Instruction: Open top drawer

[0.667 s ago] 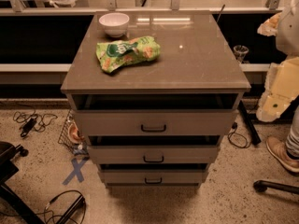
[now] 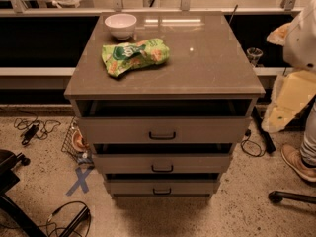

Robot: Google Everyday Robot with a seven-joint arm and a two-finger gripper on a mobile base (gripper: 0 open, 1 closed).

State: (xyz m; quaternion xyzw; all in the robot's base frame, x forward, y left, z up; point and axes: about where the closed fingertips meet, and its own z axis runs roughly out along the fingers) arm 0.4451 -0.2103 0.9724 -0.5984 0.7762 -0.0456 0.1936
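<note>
Protruding top drawer (image 2: 123, 130) (jaws in view)

Top drawer (image 2: 207, 130) grey-brown, dark handle (image 2: 162, 136); bag (image 2: 134, 56) green, orange print; bowl (image 2: 120, 24) white; cream gripper (image 2: 279, 113) at right edge.

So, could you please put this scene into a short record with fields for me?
cabinet top: holds a white bowl at the back left, with a green snack bag just in front of it
top drawer: widest front, dark bar handle at its centre, dark gap above the front
lower drawers: two narrower fronts stacked below, each with a similar handle
gripper: in view at the right edge
floor: blue tape cross to the left of the cabinet
</note>
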